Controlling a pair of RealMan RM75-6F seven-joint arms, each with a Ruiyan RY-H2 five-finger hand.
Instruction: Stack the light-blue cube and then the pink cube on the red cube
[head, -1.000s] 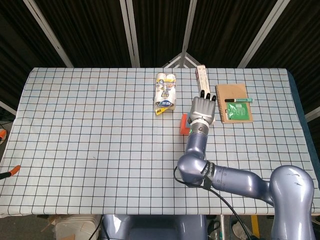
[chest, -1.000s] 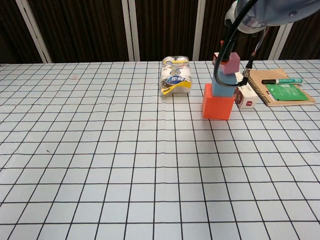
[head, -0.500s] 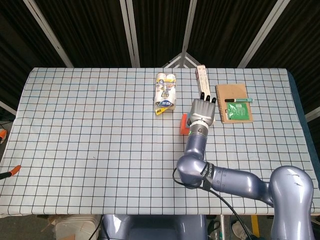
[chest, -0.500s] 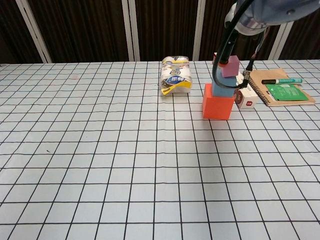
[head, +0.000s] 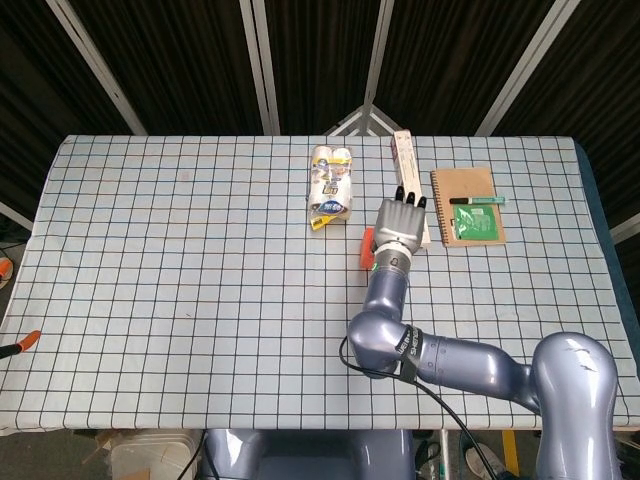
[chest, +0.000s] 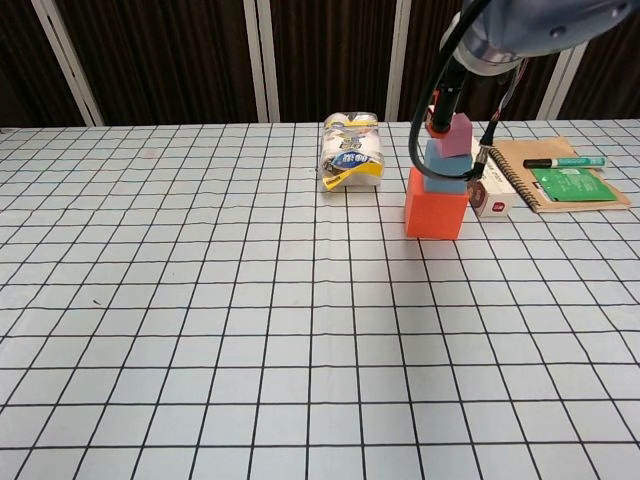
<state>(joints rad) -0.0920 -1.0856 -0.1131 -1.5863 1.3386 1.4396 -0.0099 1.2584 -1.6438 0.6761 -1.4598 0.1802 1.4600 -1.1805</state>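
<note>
Matt cubes: red cube (chest: 437, 209), pink cube (chest: 452, 135); glossy metallic arm (head: 470, 360).

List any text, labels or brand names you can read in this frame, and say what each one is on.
None is legible.
Wrapped pack: blue and yellow print, too blurred to read.
White box: dark mark on its front, too small to read.
Green packet on the notebook: print, unreadable.
Right arm's wrist band: white lettering, too small to read.

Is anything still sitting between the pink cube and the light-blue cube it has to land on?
Nothing visible. In the chest view the pink cube is still held in the right hand, tilted, just over the light-blue cube, which rests on the red cube.
</note>
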